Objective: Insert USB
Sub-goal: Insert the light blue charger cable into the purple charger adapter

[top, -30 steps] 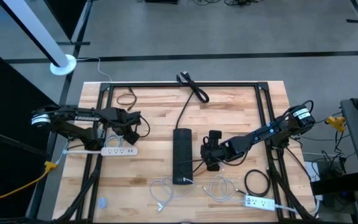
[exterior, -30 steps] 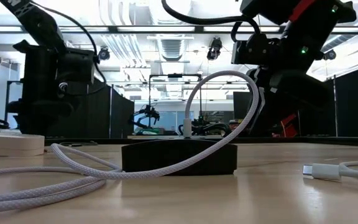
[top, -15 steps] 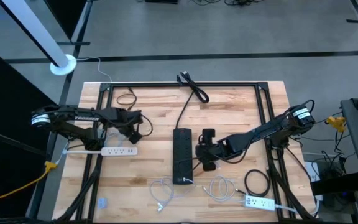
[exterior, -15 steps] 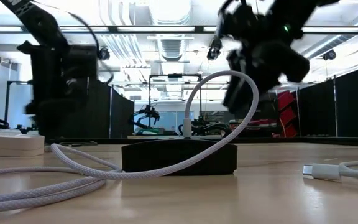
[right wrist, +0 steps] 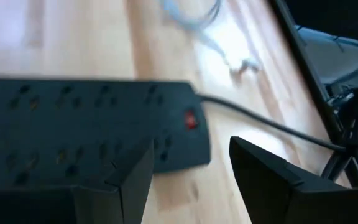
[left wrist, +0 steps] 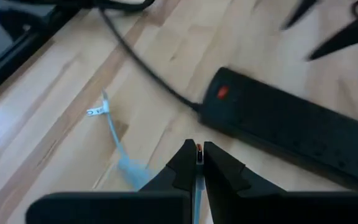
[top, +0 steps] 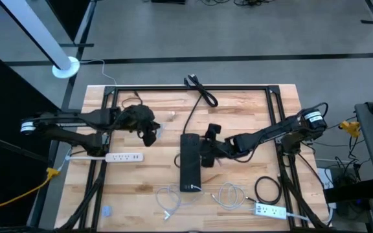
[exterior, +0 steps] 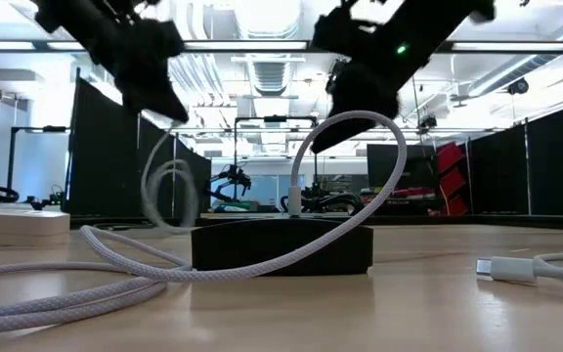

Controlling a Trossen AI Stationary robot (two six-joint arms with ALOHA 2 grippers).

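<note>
Left gripper (left wrist: 197, 163), clamped on a USB plug (left wrist: 198, 154), carries it toward the black power strip (top: 190, 162) at frame centre; right gripper (right wrist: 188, 165), jaws apart, hovers beside the strip. Next: aligning plug with port.

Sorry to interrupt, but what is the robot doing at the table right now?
Both arms are working around the black power strip. The left gripper is shut on a white USB cable, carrying it above the table toward the strip's switch end. The right gripper is open and hovers beside the strip. Nothing is plugged in by either arm yet.
</note>
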